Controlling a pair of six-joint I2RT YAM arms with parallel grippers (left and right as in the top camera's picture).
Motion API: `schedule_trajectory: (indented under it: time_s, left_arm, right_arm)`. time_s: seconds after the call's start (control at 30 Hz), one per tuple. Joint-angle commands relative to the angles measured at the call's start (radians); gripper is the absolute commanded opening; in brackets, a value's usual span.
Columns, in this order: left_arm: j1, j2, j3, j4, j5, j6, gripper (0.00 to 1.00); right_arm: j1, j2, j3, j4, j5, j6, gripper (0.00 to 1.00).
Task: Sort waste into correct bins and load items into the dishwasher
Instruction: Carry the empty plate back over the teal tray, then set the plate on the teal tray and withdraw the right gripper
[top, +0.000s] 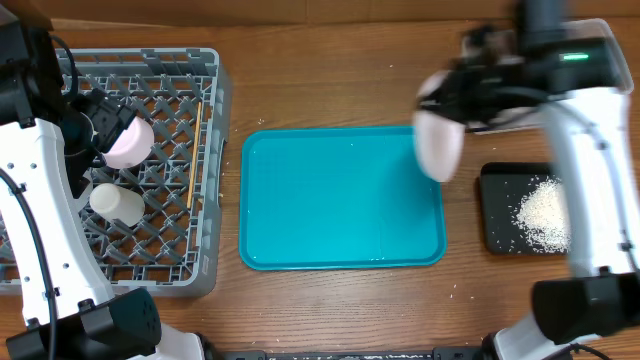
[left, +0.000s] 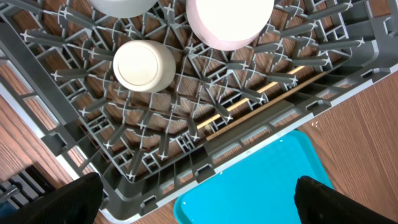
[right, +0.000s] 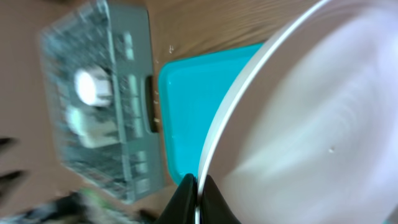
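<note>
My right gripper (right: 198, 186) is shut on the rim of the large white plate (right: 311, 118). It holds the plate tilted in the air over the right edge of the teal tray (top: 340, 200); the plate also shows in the overhead view (top: 440, 145). The grey dish rack (top: 205, 270) at the left holds a white cup (top: 115, 203), a pale bowl (top: 130, 143) and wooden chopsticks (top: 195, 150). My left gripper (left: 196, 199) is open and empty above the rack. The cup (left: 143, 65) and bowl (left: 229, 22) lie below it. Rice crumbs (top: 545, 215) lie in the black tray (top: 495, 215).
The clear tub (top: 622, 45) stands at the back right, mostly hidden behind my right arm. The teal tray lies between the rack and the black tray on the wooden table (top: 330, 90). A few crumbs lie on the wood near the tray.
</note>
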Motion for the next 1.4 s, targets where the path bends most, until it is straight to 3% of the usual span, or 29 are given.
schedule_trajectory:
  time_s: [0.0,0.2,0.43,0.5,0.6,0.67,0.77,0.8,0.87,1.07,1.37]
  left_arm:
    - [-0.007,-0.005,-0.004,0.002,-0.01,-0.017,1.0]
    - [-0.007,-0.005,-0.004,0.002,-0.01,-0.017,1.0]
    - [-0.007,-0.005,-0.004,0.002,-0.01,-0.017,1.0]
    - [-0.007,-0.005,-0.004,0.002,-0.01,-0.018,1.0]
    - [-0.007,-0.005,-0.004,0.002,-0.01,-0.017,1.0]
    - [-0.007,-0.005,-0.004,0.002,-0.01,-0.017,1.0]
    - [-0.007,-0.005,-0.004,0.002,-0.011,-0.018,1.0]
    - [-0.007,-0.005,-0.004,0.002,-0.01,-0.017,1.0]
    - [-0.007,-0.005,-0.004,0.002,-0.01,-0.017,1.0]
    - [-0.007,-0.005,-0.004,0.002,-0.01,-0.017,1.0]
    - [-0.007,-0.005,-0.004,0.002,-0.01,-0.018,1.0]
  right_arm:
    - [0.216,0.044,0.007,0.056,0.345,0.194,0.04]
    - [0.486,0.189,0.007,0.211,0.403,0.212,0.04]
    - [0.616,0.35,0.007,0.299,0.484,0.313,0.04]
    - [0.636,0.369,0.007,0.315,0.475,0.314,0.08]
    - [0.659,0.374,0.007,0.314,0.47,0.343,0.22]
    - [0.667,0.373,0.009,0.311,0.445,0.341,0.39]
    - [0.667,0.358,0.011,0.294,0.42,0.333,0.72]
    - [0.662,0.347,0.018,0.278,0.42,0.321,0.88]
    - [0.64,0.324,0.051,0.226,0.428,0.289,1.0]
    - [0.494,0.239,0.229,-0.041,0.562,0.286,1.0]
    - [0.051,0.101,0.357,-0.294,0.777,0.286,1.0]
